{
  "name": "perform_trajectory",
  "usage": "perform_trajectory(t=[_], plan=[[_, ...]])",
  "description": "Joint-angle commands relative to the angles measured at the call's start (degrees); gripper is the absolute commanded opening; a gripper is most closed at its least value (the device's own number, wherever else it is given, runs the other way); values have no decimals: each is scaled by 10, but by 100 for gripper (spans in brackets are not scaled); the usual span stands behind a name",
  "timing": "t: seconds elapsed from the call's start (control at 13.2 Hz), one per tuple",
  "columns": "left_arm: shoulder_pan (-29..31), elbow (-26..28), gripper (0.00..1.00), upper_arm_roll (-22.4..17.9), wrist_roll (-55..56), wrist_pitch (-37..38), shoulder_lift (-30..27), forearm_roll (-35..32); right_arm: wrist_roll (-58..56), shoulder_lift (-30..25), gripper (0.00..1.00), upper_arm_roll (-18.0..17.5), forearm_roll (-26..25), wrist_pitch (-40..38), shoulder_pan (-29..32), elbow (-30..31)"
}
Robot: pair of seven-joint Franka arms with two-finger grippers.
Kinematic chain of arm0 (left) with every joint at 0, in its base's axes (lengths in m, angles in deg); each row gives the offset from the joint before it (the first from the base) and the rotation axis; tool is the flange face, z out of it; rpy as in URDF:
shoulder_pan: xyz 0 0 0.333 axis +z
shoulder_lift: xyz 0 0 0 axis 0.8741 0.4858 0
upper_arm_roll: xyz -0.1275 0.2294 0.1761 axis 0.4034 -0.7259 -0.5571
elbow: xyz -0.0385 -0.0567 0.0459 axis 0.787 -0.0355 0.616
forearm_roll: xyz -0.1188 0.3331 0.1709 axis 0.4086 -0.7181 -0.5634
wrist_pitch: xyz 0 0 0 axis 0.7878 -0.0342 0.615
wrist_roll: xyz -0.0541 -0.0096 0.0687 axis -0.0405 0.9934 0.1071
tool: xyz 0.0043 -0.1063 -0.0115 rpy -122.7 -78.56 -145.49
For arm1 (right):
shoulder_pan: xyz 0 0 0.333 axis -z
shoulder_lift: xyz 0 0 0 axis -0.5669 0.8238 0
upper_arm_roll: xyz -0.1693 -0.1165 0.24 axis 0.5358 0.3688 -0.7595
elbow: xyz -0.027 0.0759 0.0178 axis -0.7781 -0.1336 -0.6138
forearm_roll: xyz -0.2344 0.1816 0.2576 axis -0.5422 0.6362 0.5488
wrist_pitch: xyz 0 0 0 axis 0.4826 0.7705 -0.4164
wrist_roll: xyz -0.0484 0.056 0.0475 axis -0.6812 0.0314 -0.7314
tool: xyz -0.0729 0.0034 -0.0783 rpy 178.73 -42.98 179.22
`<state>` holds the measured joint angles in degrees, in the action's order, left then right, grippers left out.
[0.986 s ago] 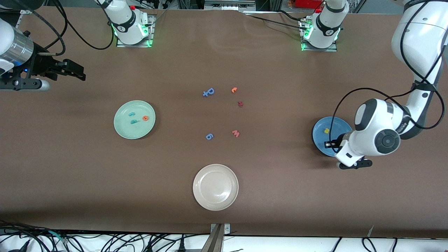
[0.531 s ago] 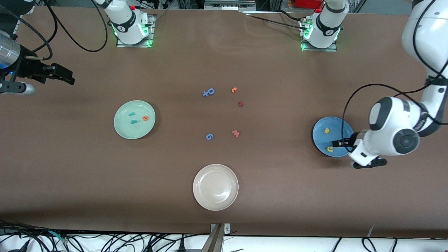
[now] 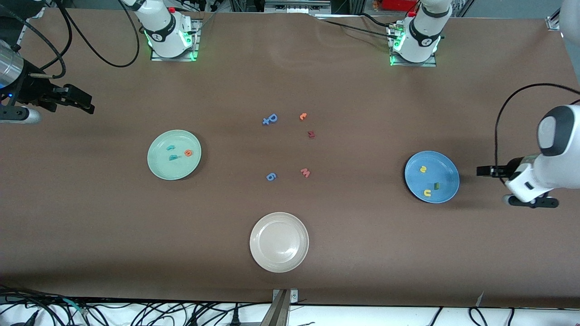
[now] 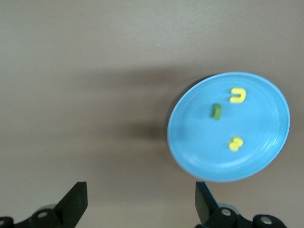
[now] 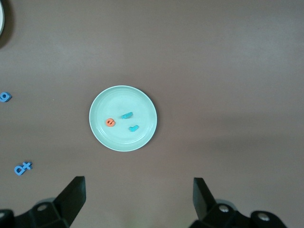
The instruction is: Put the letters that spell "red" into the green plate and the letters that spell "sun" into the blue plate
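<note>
The left gripper (image 3: 481,170) is hanging with fingers apart and empty over the bench (image 3: 362,253), just beside the blue plate (image 3: 446,167), where yellow "s" (image 3: 422,169), yellow "u" (image 3: 427,193) and green "n" (image 3: 437,185) are lying. The right gripper (image 3: 88,105), fingers also apart, is waiting over the bench near its own end. The green plate (image 3: 161,167) is holding orange "e" (image 3: 188,153), teal "d" (image 3: 173,157) and teal "r" (image 3: 170,147).

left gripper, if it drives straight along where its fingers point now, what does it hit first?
Probably the table beside the blue plate. The left gripper, open and empty, sits beside the plate at the left arm's end of the table, pointing nearly straight down.
</note>
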<state>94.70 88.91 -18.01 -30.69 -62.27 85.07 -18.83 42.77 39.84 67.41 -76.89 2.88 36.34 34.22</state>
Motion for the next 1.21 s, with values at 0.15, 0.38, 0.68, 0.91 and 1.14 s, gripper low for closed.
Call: perform_trajectory(t=[0.15,0.38,0.68,0.91,1.14], plan=[[-114,8,100,-114,-28,105,-145,70,-3,-5,100,-4,12,-9,-6,-3],[-270,2,100,-264,-30,165,-215,157,-4,-3,100,0,12,-11,-6,-3],[-327,-2,100,-305,-30,173,-258,173,-2,-2,100,1,20,-24,-6,-4],[-335,1,100,-314,-26,138,-259,179,-3,-1,100,1,23,-24,-5,-4],[-347,1,100,-325,-27,129,-260,186,-3,-1,100,3,23,-24,-5,-4]])
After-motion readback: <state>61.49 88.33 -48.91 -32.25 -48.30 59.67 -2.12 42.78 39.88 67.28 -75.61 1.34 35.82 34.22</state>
